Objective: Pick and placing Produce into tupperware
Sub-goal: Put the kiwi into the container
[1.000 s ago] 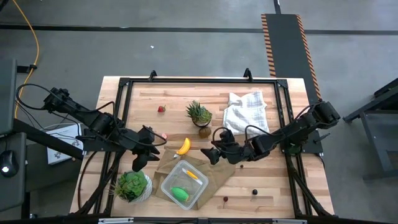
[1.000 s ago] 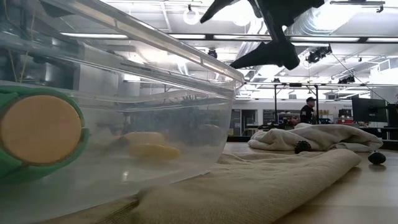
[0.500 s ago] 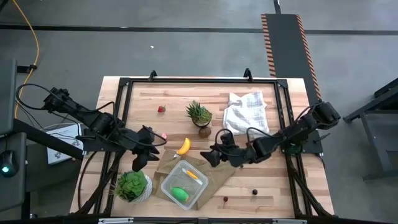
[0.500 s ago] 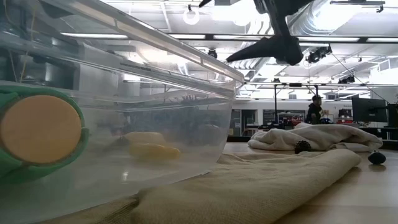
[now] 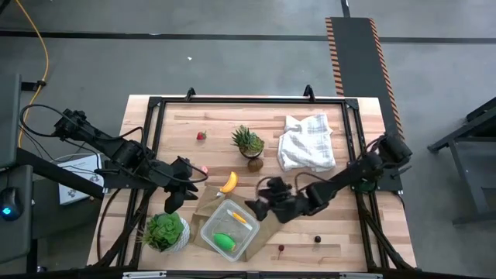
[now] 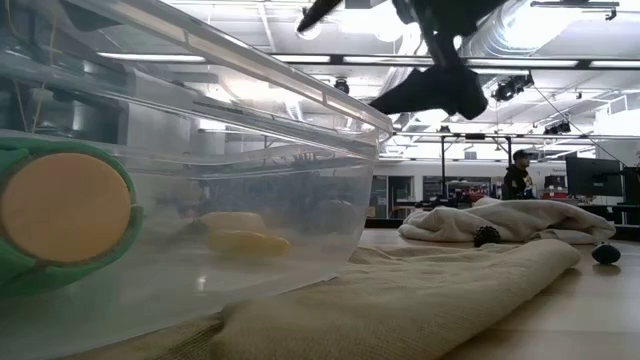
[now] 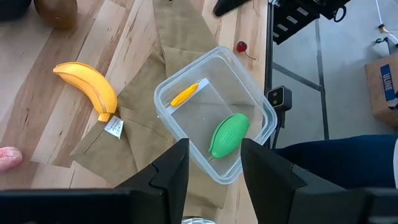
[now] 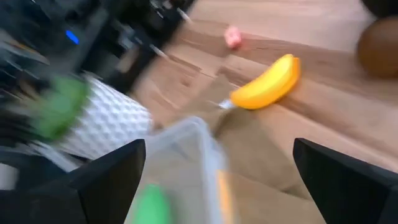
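Clear tupperware (image 5: 229, 230) near the bench's (image 5: 194, 116) front edge holds 2 pieces; right gripper (image 5: 258, 208), fingers wide apart and empty, hovers beside it; left gripper (image 5: 180, 192) waits, fingers apart.

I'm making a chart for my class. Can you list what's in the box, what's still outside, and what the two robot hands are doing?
in the box: green oval and yellow-orange piece inside the tupperware
still outside: banana, strawberry, kiwi
right gripper: open, empty, by the tupperware's edge
left gripper: empty, waiting beside the leafy plant
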You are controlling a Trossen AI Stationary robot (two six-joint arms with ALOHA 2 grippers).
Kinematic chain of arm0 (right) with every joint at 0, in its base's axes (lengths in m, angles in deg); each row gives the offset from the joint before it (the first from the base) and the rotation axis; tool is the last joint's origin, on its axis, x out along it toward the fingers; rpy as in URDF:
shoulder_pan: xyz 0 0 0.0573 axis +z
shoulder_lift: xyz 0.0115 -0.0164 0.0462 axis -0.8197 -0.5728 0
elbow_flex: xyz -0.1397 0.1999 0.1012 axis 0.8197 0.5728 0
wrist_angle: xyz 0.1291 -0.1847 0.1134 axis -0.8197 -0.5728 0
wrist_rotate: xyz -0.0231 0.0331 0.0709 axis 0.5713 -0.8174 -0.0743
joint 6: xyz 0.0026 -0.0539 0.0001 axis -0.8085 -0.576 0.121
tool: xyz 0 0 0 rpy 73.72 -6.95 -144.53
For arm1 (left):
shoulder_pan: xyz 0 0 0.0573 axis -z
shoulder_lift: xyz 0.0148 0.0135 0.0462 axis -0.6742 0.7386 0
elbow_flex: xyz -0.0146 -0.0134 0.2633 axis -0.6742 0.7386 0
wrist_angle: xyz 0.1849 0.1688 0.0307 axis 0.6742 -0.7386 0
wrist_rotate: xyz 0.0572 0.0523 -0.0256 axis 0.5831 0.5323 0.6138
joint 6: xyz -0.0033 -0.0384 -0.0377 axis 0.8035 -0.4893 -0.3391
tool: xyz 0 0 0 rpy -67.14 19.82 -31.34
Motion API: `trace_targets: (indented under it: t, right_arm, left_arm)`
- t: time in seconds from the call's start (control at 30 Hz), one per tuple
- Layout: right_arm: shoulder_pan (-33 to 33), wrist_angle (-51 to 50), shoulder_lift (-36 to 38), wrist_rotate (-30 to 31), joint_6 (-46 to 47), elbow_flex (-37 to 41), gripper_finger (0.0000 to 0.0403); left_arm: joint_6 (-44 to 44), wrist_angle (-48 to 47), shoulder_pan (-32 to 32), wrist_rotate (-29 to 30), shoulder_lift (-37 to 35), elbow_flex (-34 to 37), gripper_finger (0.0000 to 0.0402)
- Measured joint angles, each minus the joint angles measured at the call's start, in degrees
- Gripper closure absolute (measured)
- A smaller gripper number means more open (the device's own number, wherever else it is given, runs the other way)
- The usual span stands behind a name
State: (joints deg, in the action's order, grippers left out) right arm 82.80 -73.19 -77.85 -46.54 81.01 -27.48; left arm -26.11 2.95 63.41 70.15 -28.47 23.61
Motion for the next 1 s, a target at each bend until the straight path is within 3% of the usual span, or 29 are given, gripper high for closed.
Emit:
trace_targets:
  t: [0.23, 0.37, 0.77, 1.0]
  right_arm:
    - [-0.1, -19.4, -8.7, 0.7, -3.1, -12.4, 0.0006]
    - [0.2, -25.0, -11.9, 5.7, -0.2, -16.6, 0.0006]
    - [2.7, -32.6, -13.7, 19.9, 12.0, -16.8, 0.0006]
    - [3.2, -34.7, -16.2, 20.3, 13.5, -16.8, 0.0006]
  left_arm:
    - [-0.1, -0.2, 0.0, -1.1, 0.0, 0.0, 0.0268]
    - [-1.4, -0.3, 0.0, -1.3, 0.0, 0.0, 0.0268]
    - [0.4, -2.0, 0.0, -1.3, 0.0, 0.0, 0.0268]
    - [0.9, -2.9, 0.0, -1.3, 0.0, 0.0, 0.0268]
